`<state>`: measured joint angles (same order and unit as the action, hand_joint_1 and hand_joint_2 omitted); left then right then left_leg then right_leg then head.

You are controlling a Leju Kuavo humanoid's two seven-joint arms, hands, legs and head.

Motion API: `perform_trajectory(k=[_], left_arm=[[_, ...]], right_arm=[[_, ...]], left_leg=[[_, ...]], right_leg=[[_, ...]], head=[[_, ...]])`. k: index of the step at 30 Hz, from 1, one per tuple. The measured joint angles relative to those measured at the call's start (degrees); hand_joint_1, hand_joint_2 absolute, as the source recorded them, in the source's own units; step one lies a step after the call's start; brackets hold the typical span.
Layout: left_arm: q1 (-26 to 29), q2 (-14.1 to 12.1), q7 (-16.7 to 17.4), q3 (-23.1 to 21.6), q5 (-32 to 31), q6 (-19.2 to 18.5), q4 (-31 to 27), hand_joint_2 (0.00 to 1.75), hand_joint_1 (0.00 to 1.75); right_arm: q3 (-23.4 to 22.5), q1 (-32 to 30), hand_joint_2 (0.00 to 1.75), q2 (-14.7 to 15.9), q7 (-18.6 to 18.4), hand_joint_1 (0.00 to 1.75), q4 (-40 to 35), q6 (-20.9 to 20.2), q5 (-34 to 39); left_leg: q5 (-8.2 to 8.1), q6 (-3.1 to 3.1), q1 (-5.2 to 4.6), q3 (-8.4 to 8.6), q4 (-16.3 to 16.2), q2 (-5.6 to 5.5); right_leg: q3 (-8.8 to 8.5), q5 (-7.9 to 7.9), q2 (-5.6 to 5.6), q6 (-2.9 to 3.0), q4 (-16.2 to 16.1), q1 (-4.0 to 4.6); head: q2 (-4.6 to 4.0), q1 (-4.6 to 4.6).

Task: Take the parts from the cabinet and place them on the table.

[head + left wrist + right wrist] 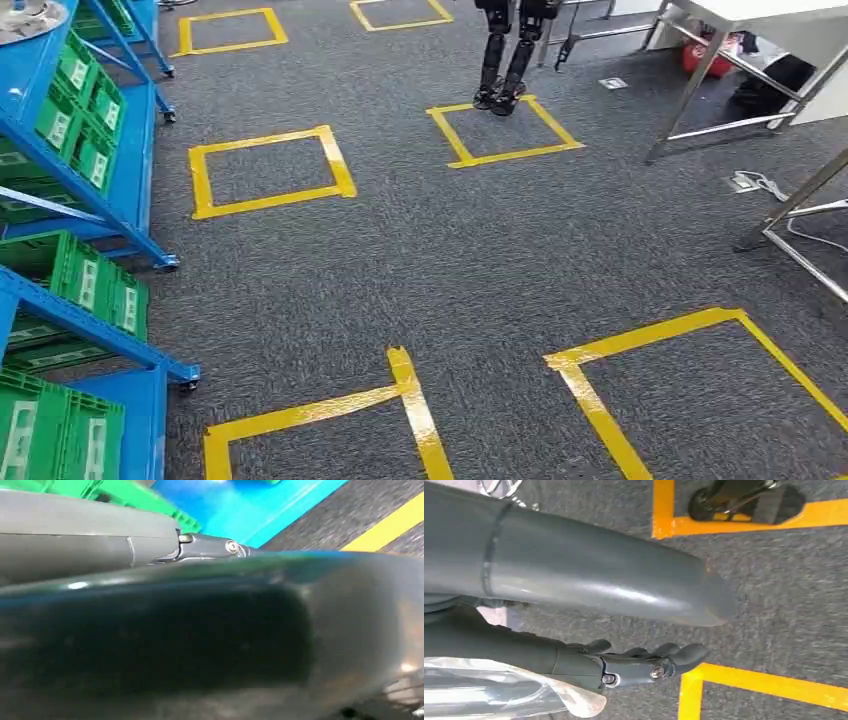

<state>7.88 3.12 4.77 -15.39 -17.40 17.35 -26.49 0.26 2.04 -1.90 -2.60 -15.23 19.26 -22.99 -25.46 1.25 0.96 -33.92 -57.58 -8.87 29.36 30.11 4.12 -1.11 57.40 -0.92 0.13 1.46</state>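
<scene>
My right hand [634, 662] hangs over the grey carpet, its thick grey thumb [599, 580] apart from the lightly curled dark fingers [674, 655]. A clear plastic bag [499, 692] with a part in it lies against the far side of those fingers, off the floor; where the hand grips it is hidden. At my left hand [150, 545], a grey cover and one straight dark finger [215, 547] show above a big blurred glossy shape. Whether that hand holds anything is hidden. The blue cabinet rack [130, 190] with green bins [85, 285] stands at my left.
Yellow tape squares [270, 170] mark the carpet. Another robot's legs [505, 60] stand on one square ahead. Metal table legs [700, 80] rise at the far right, and another frame [800, 210] is nearer on the right. A cable [765, 185] lies on the floor there.
</scene>
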Motion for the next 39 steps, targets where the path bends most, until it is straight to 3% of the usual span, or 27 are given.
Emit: perform_trajectory(k=[1, 2, 3, 5, 6, 7, 9, 10, 11, 12, 15, 16, 17, 22, 23, 24, 25, 26, 27, 28, 32, 33, 34, 35, 37, 38, 39], left_arm=[[0.7, -0.3, 0.8, -0.3, 0.0, 0.0, -1.1, 0.0, 0.0], [1.5, -0.4, 1.4, -0.5, -0.1, -0.1, -2.4, 0.0, 0.0], [1.7, -0.6, 1.9, -0.5, -0.1, -0.2, -3.4, 0.0, 0.0], [1.9, -0.8, 2.8, -0.9, -0.1, -0.2, -5.3, 0.0, 0.0], [2.2, -0.9, 3.0, -1.0, -0.1, -0.4, -6.0, 0.0, 0.0], [2.6, -1.0, 3.3, -1.2, -0.1, -0.5, -6.7, 0.0, 0.0], [3.5, -1.4, 4.2, -1.7, 0.1, -0.6, -8.2, 0.0, 0.0], [3.8, -1.7, 4.5, -1.9, 0.1, -0.5, -8.9, 0.0, 0.0], [4.0, -1.9, 4.7, -2.1, 0.4, -0.5, -9.6, 0.0, 0.0], [3.8, -2.0, 4.8, -2.3, 0.5, -0.5, -10.0, 0.0, 0.0], [4.3, -2.3, 4.9, -3.1, 0.8, -0.1, -10.8, 0.0, 0.0], [4.5, -2.3, 5.0, -3.4, 1.0, 0.0, -11.0, 0.0, 0.0], [4.7, -2.4, 5.0, -3.4, 1.0, 0.1, -11.1, 0.0, 0.0], [4.7, -2.4, 5.0, -3.4, 1.0, 0.1, -11.2, 0.0, 0.0], [4.6, -2.5, 5.0, -3.4, 1.0, 0.2, -11.4, 0.0, 0.0], [4.4, -2.6, 5.0, -3.5, 1.0, 0.1, -11.5, 0.0, 0.0], [4.5, -2.6, 5.0, -4.1, 1.6, 0.3, -11.8, 0.0, 0.0], [4.4, -2.7, 4.9, -4.8, 2.3, 0.5, -11.8, 0.0, 0.0], [4.2, -2.7, 4.8, -5.0, 2.4, 0.5, -11.8, 0.0, 0.0], [4.0, -2.8, 4.6, -5.1, 2.7, 0.7, -11.8, 0.0, 0.0], [3.9, -2.8, 4.4, -6.0, 3.4, 1.2, -11.7, 0.0, 0.0], [3.9, -3.0, 4.3, -6.1, 3.6, 1.2, -11.7, 0.0, 0.0], [3.8, -3.0, 4.3, -6.3, 3.7, 1.2, -11.7, 0.0, 0.0], [3.6, -3.0, 4.3, -6.4, 3.7, 1.2, -11.7, 0.0, 0.0], [3.3, -3.0, 4.2, -6.7, 4.0, 1.2, -11.6, 0.0, 0.0], [3.3, -3.0, 4.1, -6.9, 4.2, 1.2, -11.6, 0.0, 0.0], [3.4, -3.0, 4.0, -7.1, 4.4, 1.2, -11.6, 0.0, 0.0]], right_arm=[[0.0, 0.1, 0.0, -0.4, 0.0, 0.0, 0.0, 0.0, -0.1], [0.0, 0.1, 0.0, -0.3, 0.0, 0.0, 0.0, 0.2, -0.3], [0.0, 0.0, 0.0, -0.3, 0.0, 0.0, 0.0, 0.3, -0.3], [0.0, -0.3, 0.0, -0.3, -0.1, 0.0, 0.0, 0.3, -0.5], [0.0, -0.3, 0.0, -0.3, -0.1, 0.0, 0.0, 0.4, -0.5], [0.0, -0.1, 0.0, -0.3, -0.1, 0.0, 0.0, 0.4, -0.6], [0.0, 0.1, 0.0, -0.4, -0.1, 0.0, 0.0, 0.5, -0.8], [0.0, 0.3, 0.0, -0.4, -0.1, 0.0, 0.0, 0.5, -0.9], [0.0, 0.3, 0.0, -0.5, -0.2, 0.0, 0.0, 0.6, -1.0], [0.0, 0.3, 0.0, -0.5, -0.2, 0.0, 0.0, 0.7, -1.1], [0.1, 1.0, 0.0, -0.6, -0.5, 0.0, 0.0, 0.7, -1.4], [0.1, 1.1, 0.0, -0.7, -0.5, 0.0, -0.1, 0.7, -1.5], [0.1, 1.2, 0.0, -0.7, -0.5, 0.0, -0.1, 0.8, -1.5], [0.1, 1.2, 0.0, -0.7, -0.5, 0.0, -0.1, 0.8, -1.5], [0.1, 1.2, 0.0, -0.7, -0.5, 0.0, -0.1, 0.9, -1.5], [0.1, 1.0, 0.0, -0.7, -0.5, 0.0, -0.1, 0.9, -1.5], [0.1, 0.5, 0.0, -0.7, -0.7, 0.0, -0.1, 0.9, -1.7], [0.1, 0.7, 0.0, -0.7, -0.8, 0.0, -0.1, 0.9, -2.0], [0.1, 0.7, 0.0, -0.7, -0.7, 0.0, -0.1, 0.9, -2.1], [0.1, 0.6, 0.0, -0.7, -0.7, 0.0, 0.0, 0.6, -2.3], [0.5, 0.9, 0.0, -0.3, -0.4, 0.0, 0.0, -1.4, -2.8], [0.6, 1.1, 0.0, -0.2, -0.3, 0.0, 0.0, -1.5, -2.8], [0.7, 1.2, 0.0, -0.1, -0.1, 0.0, 0.0, -1.6, -2.8], [0.7, 1.1, 0.0, 0.2, -0.1, 0.0, 0.0, -1.5, -2.8], [0.9, 0.9, 0.0, 0.6, -0.2, 0.0, 0.0, -1.6, -2.8], [1.0, 0.9, 0.0, 0.6, -0.2, 0.0, 0.1, -1.6, -2.8], [1.0, 1.0, 0.0, 0.6, -0.2, 0.0, 0.1, -1.5, -2.9]], left_leg=[[-0.45, 0.07, 0.04, -0.12, -0.5, 1.14], [-2.01, 0.12, -0.41, -0.97, -2.5, 5.26], [-4.46, 0.26, -0.42, -2.75, -6.3, 7.0], [-8.69, 0.43, -0.37, -6.69, -15.3, 8.05], [-9.5, 0.49, -0.38, -7.72, -18.0, 8.16], [-8.81, 0.48, -0.38, -7.24, -17.9, 8.18], [-4.73, 0.14, -0.42, -2.72, -10.4, 8.89], [-2.72, -0.23, -0.59, 0.3, -5.3, 10.37], [-2.26, -0.71, -1.03, 2.53, -1.3, 13.79], [-2.56, -0.99, -1.47, 2.83, -0.3, 13.82], [-2.38, -1.61, -1.67, 2.15, -0.4, 11.92], [-1.93, -2.16, -1.15, 2.64, 0.3, 11.35], [-1.83, -2.29, -1.09, 2.65, 0.5, 11.07], [-1.82, -2.34, -1.06, 2.65, 0.5, 11.01], [-1.65, -2.68, -0.9, 2.46, 0.5, 10.42], [-1.54, -2.86, -0.87, 2.32, 0.5, 9.73], [-1.44, -2.92, -0.85, 2.31, 0.5, 6.75], [-1.51, -2.5, -0.55, 2.58, 0.3, 4.42], [-1.65, -2.1, -0.45, 2.46, 0.1, 3.7], [-1.82, -1.51, -0.73, 1.93, -0.6, 2.89], [-0.95, 0.1, -0.08, 0.6, -0.5, -0.27], [-1.71, 0.12, -0.23, 0.38, -1.3, 2.18], [-3.7, 0.3, -0.47, -0.85, -4.0, 5.79], [-6.14, 0.46, -0.4, -2.89, -8.5, 7.39], [-9.65, 0.53, -0.34, -6.62, -16.9, 8.22], [-9.73, 0.48, -0.34, -7.09, -18.3, 8.24], [-8.49, 0.33, -0.37, -6.24, -17.2, 8.29]], right_leg=[[-0.12, -0.45, -0.96, 0.7, -0.6, -0.4], [-0.2, -0.48, -1.73, 0.93, -0.7, -0.2], [-0.17, -0.43, -2.72, 1.2, -0.6, 0.0], [-0.14, -0.23, -5.12, 1.51, -0.6, 0.36], [-0.09, -0.19, -6.13, 1.56, -0.6, 0.46], [-0.07, -0.12, -7.13, 1.6, -0.6, 0.54], [-0.35, 0.1, -8.65, 1.56, -0.6, 0.66], [-0.73, 0.24, -9.25, 1.45, -0.6, 0.75], [-0.91, 0.39, -9.79, 1.26, -0.6, 0.83], [-0.73, 0.71, -10.59, 0.82, -0.3, 1.28], [-1.22, 0.71, -12.4, 0.24, -0.6, 1.19], [-1.18, 1.22, -11.94, -0.27, -0.4, 1.12], [-0.82, 1.9, -9.22, -0.52, 0.3, 0.91], [-0.65, 2.06, -8.74, -0.54, 0.4, 0.9], [0.67, 4.04, -6.06, -0.63, 3.4, 0.71], [2.36, 5.88, -5.02, -0.73, 7.2, 0.59], [8.28, 8.19, -4.23, -1.14, 18.0, 0.29], [4.09, 0.63, -3.14, -1.42, 7.0, -0.26], [2.33, -1.27, -0.63, -1.65, 2.6, -0.73], [1.72, -0.41, 2.73, -1.76, 1.0, -1.02], [1.23, -0.34, -0.22, -0.38, 0.7, -0.84], [1.11, -0.51, -1.21, 0.07, 0.5, -0.83], [1.08, -0.46, -1.99, 0.61, 0.4, -0.69], [1.1, -0.43, -3.09, 0.74, 0.4, -0.41], [1.11, -0.26, -5.31, 1.01, 0.5, 0.04], [1.08, -0.2, -6.14, 1.09, 0.5, 0.18], [1.01, -0.15, -6.98, 1.13, 0.5, 0.33]], head=[[0.0, -0.04], [0.0, -0.22], [0.0, -0.48], [0.0, -0.39], [0.0, -0.44], [0.0, -0.41], [0.0, -0.44], [0.0, -0.46], [0.0, -0.44], [0.0, -0.57], [0.0, -0.5], [0.02, -0.59], [0.0, -0.35], [0.0, -0.35], [0.02, -0.2], [0.0, -0.04], [0.02, -0.09], [0.0, -0.04], [0.0, -0.02], [0.0, 0.09], [0.02, -0.07], [0.0, -0.13], [0.02, -0.57], [0.0, -0.76], [0.02, -0.72], [0.0, -0.74], [0.0, -0.74]])
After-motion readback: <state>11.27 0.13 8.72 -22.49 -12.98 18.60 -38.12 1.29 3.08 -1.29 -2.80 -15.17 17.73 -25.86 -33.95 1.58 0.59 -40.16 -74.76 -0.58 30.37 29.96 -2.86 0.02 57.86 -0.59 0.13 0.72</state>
